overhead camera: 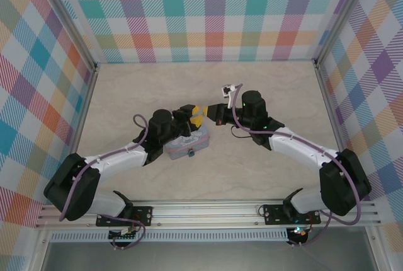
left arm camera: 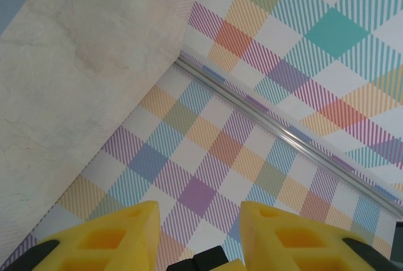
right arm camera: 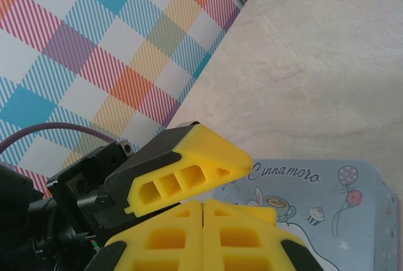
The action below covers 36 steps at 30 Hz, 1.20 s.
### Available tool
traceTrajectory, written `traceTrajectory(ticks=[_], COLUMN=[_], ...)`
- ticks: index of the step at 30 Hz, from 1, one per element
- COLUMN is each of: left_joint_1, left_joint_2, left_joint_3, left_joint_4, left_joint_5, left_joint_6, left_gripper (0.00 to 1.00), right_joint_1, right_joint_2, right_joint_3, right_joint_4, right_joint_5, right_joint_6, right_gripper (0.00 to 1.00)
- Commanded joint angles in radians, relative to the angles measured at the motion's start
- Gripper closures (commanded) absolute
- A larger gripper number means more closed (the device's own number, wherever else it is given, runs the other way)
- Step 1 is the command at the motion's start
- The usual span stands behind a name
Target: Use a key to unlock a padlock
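Yellow fingertips of the right gripper sit at the bottom of the right wrist view, pressed flat together with only a thin seam between them. Whether the key is pinched in that seam cannot be told.

Behind them lies the pale-blue tin. Its lid is printed with balloons, a cup, a small cake and the word "Cinnamoro". The shut pair stands above the tin's edge, clear of the lid. One yellow finger of the left gripper, on its black mount, lies just beside the shut pair with its tip pointing at the printed corner of the tin.

In the left wrist view that gripper's two fingers stand clearly apart with a black and yellow piece showing between them, and the plaid wall shows through the gap. A sliver of the tin appears at the upper left corner of that view. Past it run the pale marbled table and a metal rail at the foot of the wall.

From above, the tin sits near the middle of the table. The left arm reaches it from the tin's left and the right arm from its right. Both grippers meet high over the tin's far edge, close together.

A small dark speck sits midway along the tin's near wall. It is the padlock.
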Motion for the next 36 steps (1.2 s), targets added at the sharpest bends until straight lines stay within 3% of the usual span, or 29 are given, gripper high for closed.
traceTrajectory(ticks=[1,22,36], left_joint_1=[-0.009,-0.012,-0.012], left_joint_2=[-0.028,-0.009,-0.009], left_joint_3=[0.000,-0.006,-0.024], left_joint_4=[-0.003,0.040,0.064], left_joint_5=[0.014,0.023,0.003], left_joint_6=[-0.122,-0.145,-0.159], left_gripper=[0.61,0.54,0.67], right_joint_1=[0.005,0.029,0.039], right_joint_2=[0.034,0.098,0.074], right_joint_3=[0.024,0.074,0.021], right_joint_4=[0.066,0.110,0.114], right_joint_5=[-0.018,-0.044,-0.034], right_joint_6=[0.027,0.056,0.073], right_gripper=[1.00,1.00,1.00])
